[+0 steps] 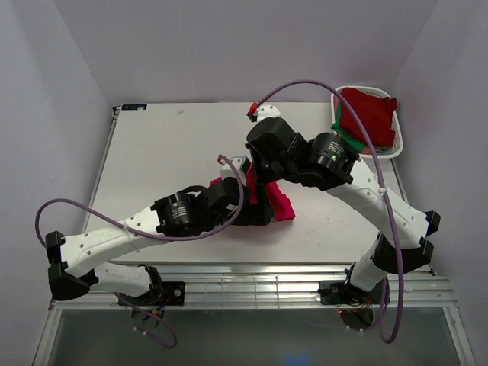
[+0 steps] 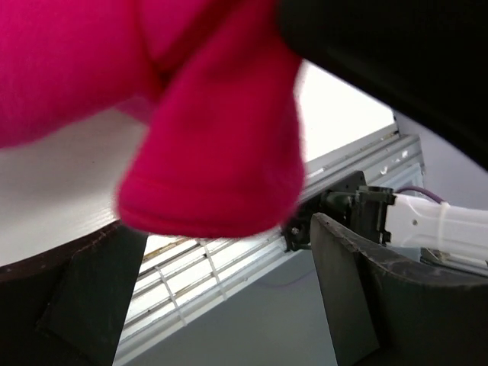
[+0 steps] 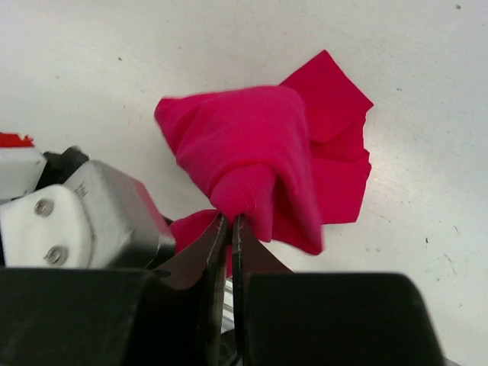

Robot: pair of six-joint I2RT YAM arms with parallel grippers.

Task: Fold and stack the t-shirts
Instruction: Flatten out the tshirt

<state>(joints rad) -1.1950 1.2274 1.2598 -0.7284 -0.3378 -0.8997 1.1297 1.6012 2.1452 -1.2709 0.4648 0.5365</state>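
L gripper (image 1: 258, 204): jaws stood wide apart near mid-table (image 1: 168, 152), tucked in close under the R arm. A fold of crimson cloth hung in front of them, and nothing was pinched.
Crimson t-shirt (image 3: 259, 168): bunched up at the centre of the table. The top was gathered into a knot and the rest spilled onto the surface on the R side.
R gripper (image 3: 230, 229): fingers squeezed tight on a fold of that shirt.
Basket (image 1: 402, 137): white, at the far R corner, well apart from the action.
In the basket: red t-shirt (image 1: 370, 114) heaped over a green t-shirt (image 1: 347, 136), with only the green edge showing.
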